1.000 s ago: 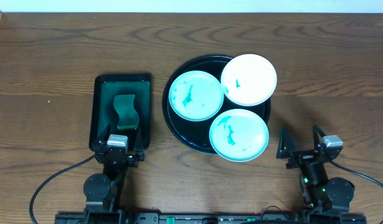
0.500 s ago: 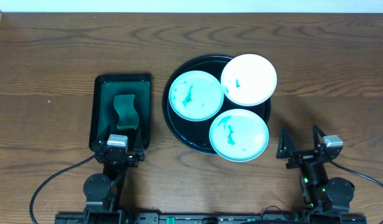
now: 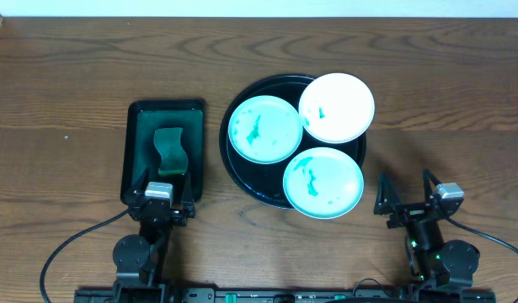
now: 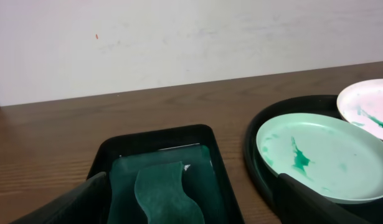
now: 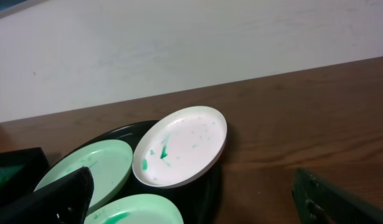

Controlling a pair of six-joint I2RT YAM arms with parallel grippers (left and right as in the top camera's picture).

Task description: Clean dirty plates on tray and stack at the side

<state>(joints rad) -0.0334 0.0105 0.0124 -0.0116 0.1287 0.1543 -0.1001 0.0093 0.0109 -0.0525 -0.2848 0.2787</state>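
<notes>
Plates point(image 3: 265, 129), three, green-smeared, on round black tray point(image 3: 246, 178).
Tray lies ahead of and between the two grippers, touching neither; left gripper point(image 3: 164, 195) and right gripper point(image 3: 404, 189) stand apart from it, jaws spread wide, holding nothing.

A green sponge point(image 3: 169, 151) lies in a rectangular green tray point(image 3: 130, 156).

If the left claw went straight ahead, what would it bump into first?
Either the dark green tray, with the green sponge in it, right ahead of the left gripper, or, if it would pass over that, the white wall at the back. The gripper's height is unclear.
</notes>
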